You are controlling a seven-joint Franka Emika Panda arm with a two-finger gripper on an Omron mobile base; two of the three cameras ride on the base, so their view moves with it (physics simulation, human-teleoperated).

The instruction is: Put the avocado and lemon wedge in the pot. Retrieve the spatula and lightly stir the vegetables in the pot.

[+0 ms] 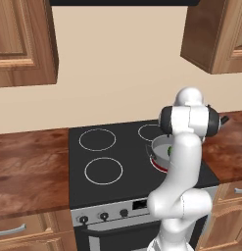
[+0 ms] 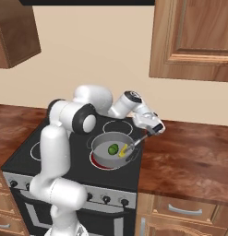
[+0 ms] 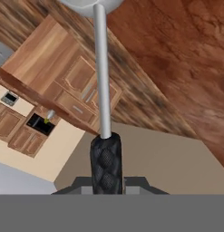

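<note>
Stir step in hand. Avocado (image 2: 113,148) and lemon wedge (image 2: 123,150) already in pot (image 2: 99,155), lying side by side near the middle, wedge toward the rim on the arm's right. Pot sitting on front right burner of stove (image 2: 27,154), red ring glowing under it. From left base view, pot (image 1: 159,145) mostly hidden behind the arm, a speck of green just visible inside.

Claw (image 2: 152,130) above the pot's right rim, over the edge of the wooden table (image 2: 189,159), clamped tight on spatula (image 2: 136,141) by its dark handle. Hand view confirms: black textured grip (image 3: 105,161) pinched between the tips, grey shaft running away toward the blade end at the top of the view. Shaft slanting down and left into the pot, tip reaching about to the lemon wedge; touching or not, cannot tell.

Loading looks done, retrieval done. Next move likely: small slow sweep of the blade through the pot, nudging both pieces. Needs a light, shallow pass, since the pot is shallow and the pieces are small, easy to flick over the rim. Need to hold the grip firm and avoid shoving the pot off the burner.
</note>
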